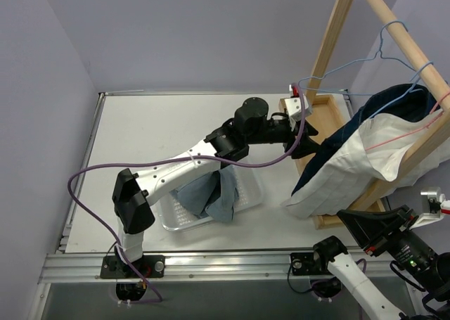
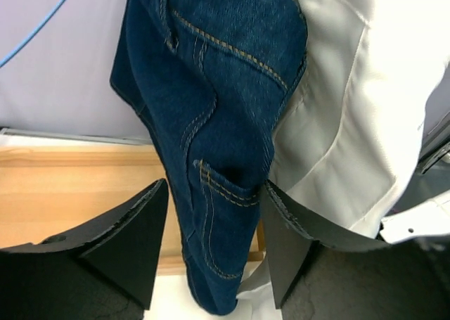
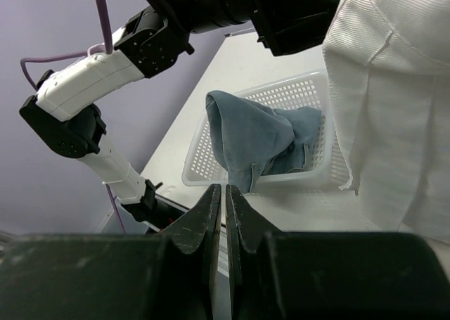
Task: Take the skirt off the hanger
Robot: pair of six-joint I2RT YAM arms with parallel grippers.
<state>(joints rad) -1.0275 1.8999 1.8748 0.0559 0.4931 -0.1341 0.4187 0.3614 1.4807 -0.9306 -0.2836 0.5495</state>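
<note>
The dark blue denim skirt (image 1: 328, 150) hangs from the wooden rack (image 1: 330, 32) at the right side of the table (image 1: 155, 130), lying against a white garment (image 1: 365, 162) on the same rack, with a blue wire hanger (image 1: 380, 53) above them. The left gripper (image 2: 214, 186) is stretched out to the skirt's lower part, and its 2 fingers (image 2: 133, 242) are open on either side of the denim, not yet gripping it. The right gripper (image 3: 223, 200) is raised at the near right with its jaws closed on nothing. A white basket (image 1: 247, 193) near the table's middle holds a light blue garment (image 1: 211, 197).
</note>
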